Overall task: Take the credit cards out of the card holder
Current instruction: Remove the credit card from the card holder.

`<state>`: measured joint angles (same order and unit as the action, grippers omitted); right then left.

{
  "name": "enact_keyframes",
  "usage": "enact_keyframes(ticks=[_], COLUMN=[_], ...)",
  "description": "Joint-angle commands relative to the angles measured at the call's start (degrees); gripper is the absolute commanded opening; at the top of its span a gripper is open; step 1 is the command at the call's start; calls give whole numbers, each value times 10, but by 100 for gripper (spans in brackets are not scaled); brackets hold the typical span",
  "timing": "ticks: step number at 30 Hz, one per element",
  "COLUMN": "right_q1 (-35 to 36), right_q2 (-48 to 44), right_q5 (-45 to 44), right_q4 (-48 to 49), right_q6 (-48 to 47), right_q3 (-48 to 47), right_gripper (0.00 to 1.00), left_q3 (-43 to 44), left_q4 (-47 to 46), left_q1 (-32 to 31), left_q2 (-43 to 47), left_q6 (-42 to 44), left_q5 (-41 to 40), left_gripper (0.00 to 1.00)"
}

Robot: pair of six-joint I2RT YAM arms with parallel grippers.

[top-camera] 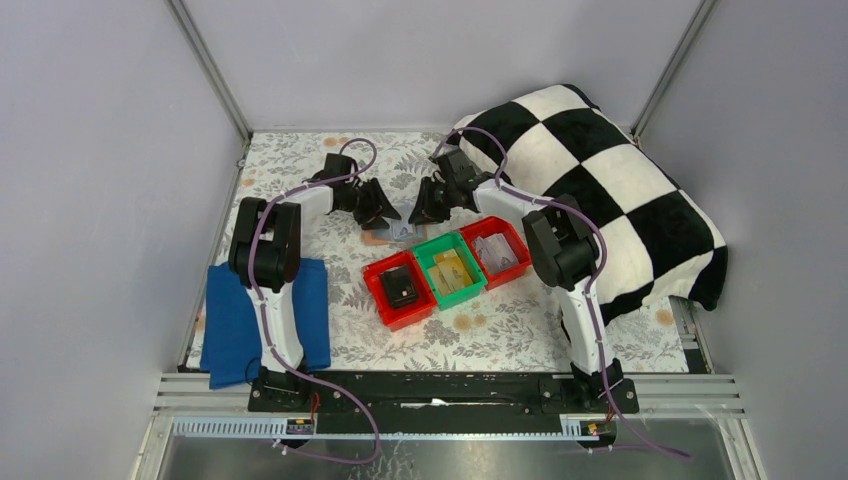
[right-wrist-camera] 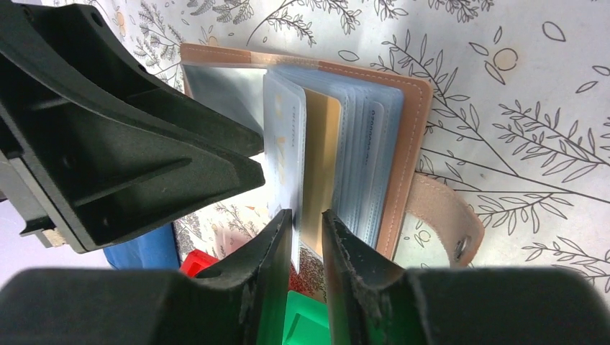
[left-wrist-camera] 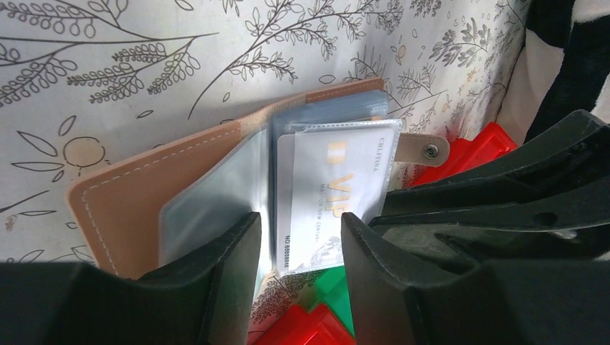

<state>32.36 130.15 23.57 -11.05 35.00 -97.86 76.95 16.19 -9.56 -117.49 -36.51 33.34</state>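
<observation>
The salmon-pink card holder (top-camera: 392, 233) lies open on the floral table between my two grippers, its clear sleeves fanned up. In the left wrist view the holder (left-wrist-camera: 129, 201) shows a white VIP card (left-wrist-camera: 331, 180) in a sleeve. My left gripper (left-wrist-camera: 301, 226) is open, its fingers straddling that sleeve's near edge. In the right wrist view the holder (right-wrist-camera: 413, 122) shows a white card (right-wrist-camera: 284, 144) and a gold card (right-wrist-camera: 321, 158). My right gripper (right-wrist-camera: 305, 215) is narrowly open around the white card's near edge, a small gap showing.
Three small bins stand in front of the holder: a red one (top-camera: 383, 300) with a black item, a green one (top-camera: 436, 252) with gold cards, a red one (top-camera: 520, 250) with pale cards. A blue cloth (top-camera: 235, 320) lies left. A checkered cushion (top-camera: 620, 190) fills the right.
</observation>
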Motion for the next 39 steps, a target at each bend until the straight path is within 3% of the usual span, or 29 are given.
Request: enact_keyframes(ticks=[1,14,39], right_q1=[3,3,7], right_q2=[9,-66,-14], right_q5=[11,-32,-10], right_q4=[2,48,42], right_q6=[1,5,10], right_q3=[-26,33,-1], right_gripper=[29,31,30], left_q3=[-5,-9,-10], left_q4=[-16,-19,-22], left_q1=[5,6,6], left_q2=[19,20,17], left_q6=[0,1,0], left_q5=[7,8,12], left_gripper=[49,48,47])
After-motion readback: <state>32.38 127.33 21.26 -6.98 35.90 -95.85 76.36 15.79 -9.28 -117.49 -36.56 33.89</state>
